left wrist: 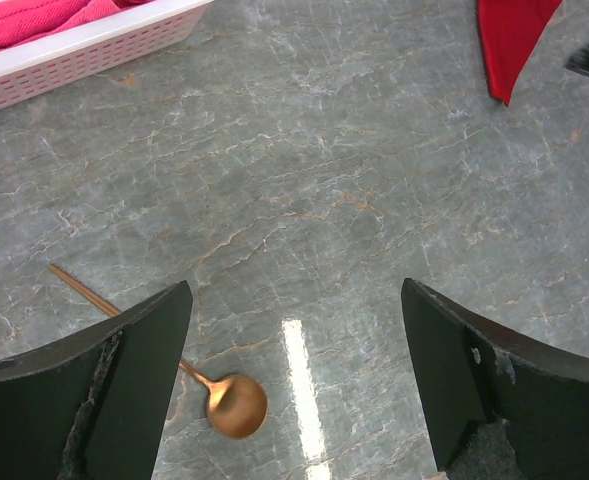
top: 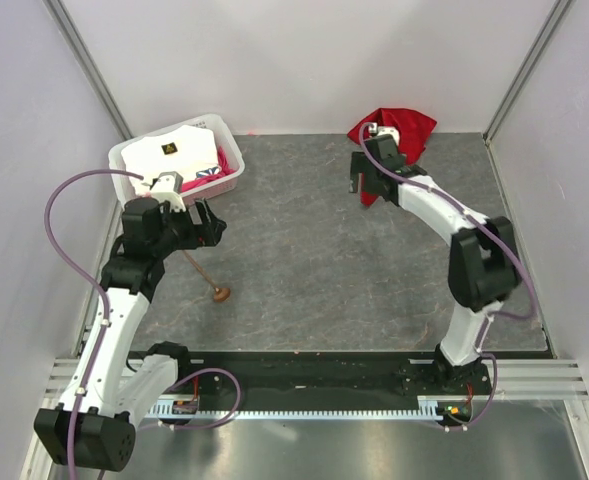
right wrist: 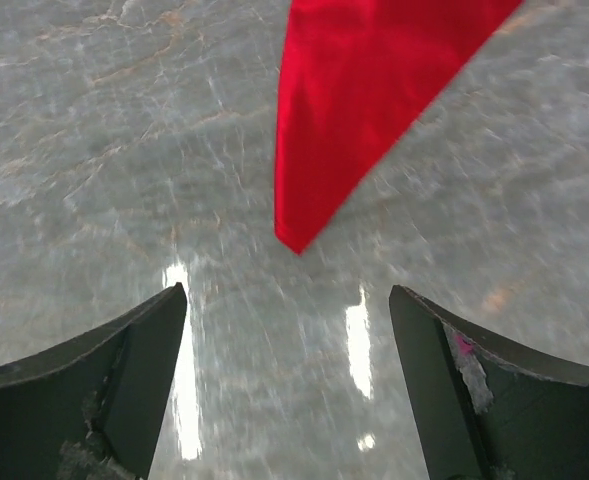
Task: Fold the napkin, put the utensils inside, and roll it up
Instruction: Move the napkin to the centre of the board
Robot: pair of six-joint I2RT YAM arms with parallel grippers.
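The red napkin (top: 409, 125) lies bunched at the back right of the table. One pointed corner of it shows in the right wrist view (right wrist: 359, 110) and at the top right of the left wrist view (left wrist: 512, 40). My right gripper (top: 356, 180) is open and empty, and hovers just short of that corner (right wrist: 286, 390). The brown spoon (top: 207, 278) lies on the table at the left, with its bowl (left wrist: 237, 405) toward the near side. My left gripper (top: 209, 225) is open and empty above the spoon, whose handle runs under the left finger (left wrist: 124, 390).
A white basket (top: 126, 155) holding white and pink patterned fabric stands at the back left, and its rim shows in the left wrist view (left wrist: 84, 45). Grey walls close in the table on the left, back and right.
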